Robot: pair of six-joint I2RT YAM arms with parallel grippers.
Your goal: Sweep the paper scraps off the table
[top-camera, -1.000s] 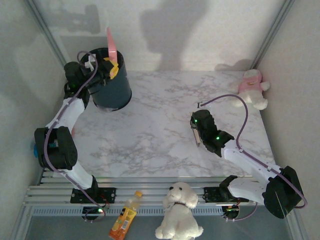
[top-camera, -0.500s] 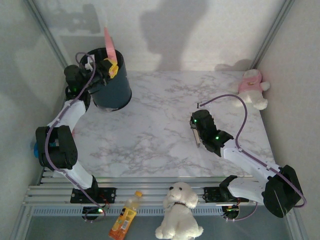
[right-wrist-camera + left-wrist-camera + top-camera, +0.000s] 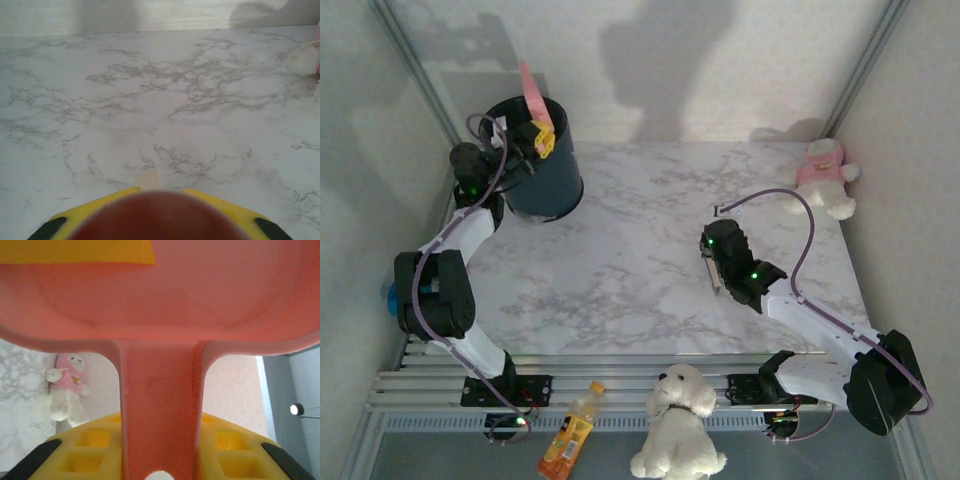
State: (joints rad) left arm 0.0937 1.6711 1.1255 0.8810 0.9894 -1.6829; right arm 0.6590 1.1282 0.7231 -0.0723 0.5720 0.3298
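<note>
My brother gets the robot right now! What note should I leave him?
Left end effector: shut on the handle of the pink dustpan, which stands on end over the dark bin.
Right end effector: shut on a reddish tool over the right half of the table.
Done: tipping the dustpan into the bin looks under way.
Left: finish the tip, then check the table for any leftover paper scraps.
</note>
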